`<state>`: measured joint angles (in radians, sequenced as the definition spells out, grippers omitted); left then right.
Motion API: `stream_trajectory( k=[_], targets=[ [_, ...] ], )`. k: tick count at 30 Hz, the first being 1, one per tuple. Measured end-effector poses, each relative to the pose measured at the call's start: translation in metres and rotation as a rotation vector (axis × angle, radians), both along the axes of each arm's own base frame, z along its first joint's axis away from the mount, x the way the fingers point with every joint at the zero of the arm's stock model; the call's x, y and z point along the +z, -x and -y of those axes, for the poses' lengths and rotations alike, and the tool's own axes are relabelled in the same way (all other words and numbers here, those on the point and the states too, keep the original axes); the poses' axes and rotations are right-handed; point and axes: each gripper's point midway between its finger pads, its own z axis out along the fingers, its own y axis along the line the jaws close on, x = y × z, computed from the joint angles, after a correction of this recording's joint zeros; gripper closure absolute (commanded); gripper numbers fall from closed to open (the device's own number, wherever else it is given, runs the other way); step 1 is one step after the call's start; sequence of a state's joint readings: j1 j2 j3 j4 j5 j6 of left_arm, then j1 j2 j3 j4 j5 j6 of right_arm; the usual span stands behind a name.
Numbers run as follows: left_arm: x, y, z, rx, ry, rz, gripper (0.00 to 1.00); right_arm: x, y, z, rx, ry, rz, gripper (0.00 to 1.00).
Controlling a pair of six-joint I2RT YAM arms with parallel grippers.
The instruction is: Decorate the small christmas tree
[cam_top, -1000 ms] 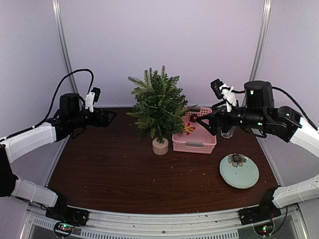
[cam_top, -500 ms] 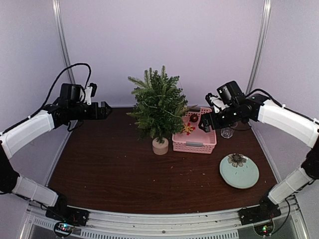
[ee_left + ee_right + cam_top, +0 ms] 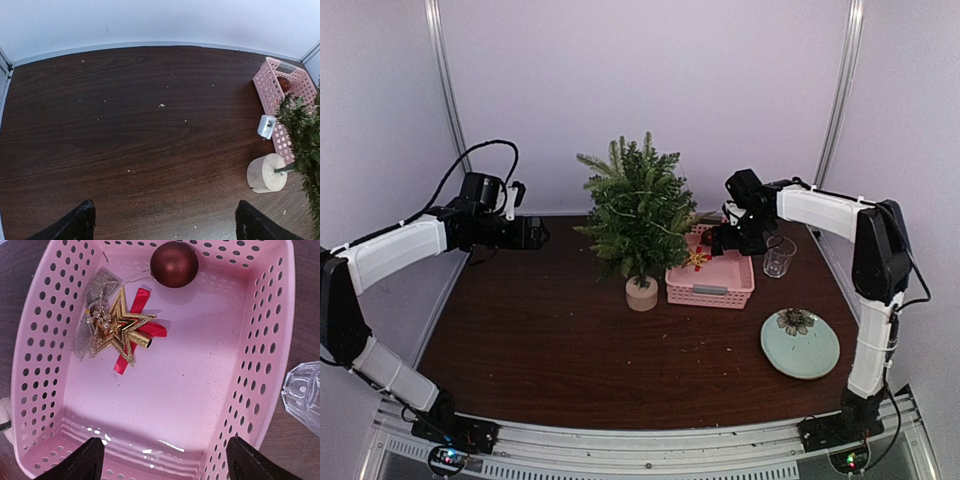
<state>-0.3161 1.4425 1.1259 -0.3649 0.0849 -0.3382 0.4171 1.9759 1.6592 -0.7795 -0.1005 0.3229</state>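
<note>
Greenery of the small christmas tree [image 3: 638, 215] rises well above the pink basket [image 3: 710, 293]. The tree stands upright on its round pale wooden stump [image 3: 267, 173], just beside the basket's left wall in the overhead view; whether stump and wall touch cannot be told. A small pale box [image 3: 266, 126] lies on the dark wooden table [image 3: 570, 340] close against that same wall, next to the stump. The right gripper [image 3: 165, 460] hangs directly over the basket, pointing down into it. Its two fingers are spread wide, with only the basket's pink floor between them and nothing in its hold. Inside the basket a gold star [image 3: 117, 327] lies on a red ribbon [image 3: 150, 330] beside a scrap of silver mesh [image 3: 95, 285], all toward the tree side. A dark red ball [image 3: 174, 264] rests against the basket's far wall. A clear glass [image 3: 779, 256] stands just to the right of the basket, apart from it. A pale green plate [image 3: 815, 355] carrying a dark flower-shaped piece [image 3: 796, 321] sits to the basket's right and nearer the arm bases, well apart. The left gripper [image 3: 538, 235] hovers above the table well to the left of the basket, beyond the tree, its fingers fully spread and holding nothing.
</note>
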Motion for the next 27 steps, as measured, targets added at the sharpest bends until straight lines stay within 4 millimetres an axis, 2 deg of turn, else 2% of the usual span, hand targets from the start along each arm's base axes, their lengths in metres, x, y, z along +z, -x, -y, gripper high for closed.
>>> stream_trajectory(
  k=[3, 6, 10, 13, 16, 20, 23, 27],
  targets=[
    [-0.007, -0.003, -0.003, 0.019, -0.021, -0.023, 0.02, -0.019, -0.008, 0.000, -0.006, 0.010, -0.043, 0.12],
    [-0.010, -0.009, -0.004, 0.039, -0.024, -0.036, 0.02, -0.041, -0.004, 0.003, -0.002, 0.024, -0.107, 0.11],
    [-0.014, -0.011, -0.005, 0.060, -0.022, -0.051, 0.02, -0.062, 0.009, 0.015, -0.009, 0.050, -0.183, 0.11],
    [-0.014, -0.011, -0.006, 0.067, -0.024, -0.053, 0.02, -0.074, 0.029, 0.032, -0.021, 0.072, -0.236, 0.11],
    [-0.014, -0.010, -0.007, 0.067, -0.030, -0.051, 0.02, -0.077, 0.056, 0.044, -0.024, 0.087, -0.279, 0.11],
    [-0.011, 0.001, -0.014, 0.071, -0.048, -0.033, 0.02, -0.067, 0.086, 0.051, -0.010, 0.092, -0.286, 0.12],
    [-0.008, 0.014, -0.019, 0.068, -0.054, -0.021, 0.02, -0.061, 0.100, 0.048, 0.009, 0.090, -0.276, 0.13],
    [-0.005, 0.020, -0.019, 0.053, -0.050, -0.022, 0.02, -0.055, 0.116, 0.036, 0.046, 0.062, -0.262, 0.15]
  ],
)
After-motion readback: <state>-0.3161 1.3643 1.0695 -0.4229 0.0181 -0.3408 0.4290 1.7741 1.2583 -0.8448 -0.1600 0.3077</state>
